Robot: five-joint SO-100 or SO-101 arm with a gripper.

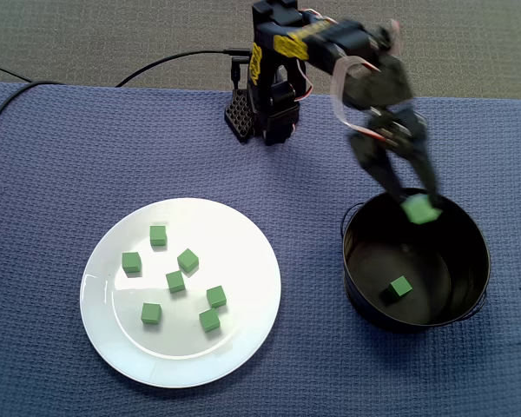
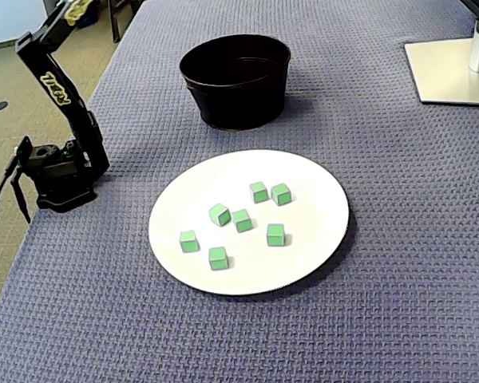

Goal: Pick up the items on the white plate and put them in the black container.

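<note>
White plate (image 1: 234, 340) bearing seven green cubes (image 1: 175, 281), well to the left of the claw (image 1: 419, 201) in a fixed view; black bucket (image 1: 456, 261) directly under the claw, one cube (image 1: 400, 287) on its floor; claw pinching another green cube (image 1: 423, 211) just above the bucket's far rim; arm base (image 1: 273, 109) behind, up-left.

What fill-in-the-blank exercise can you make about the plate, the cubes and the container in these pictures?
1. The white plate carries ___ green cubes.
2. Exactly ___ loose cube lies inside the black container.
3. The carried cube, in the gripper, hangs over the ___, not over the plate.
Missing words: seven; one; container.
</note>
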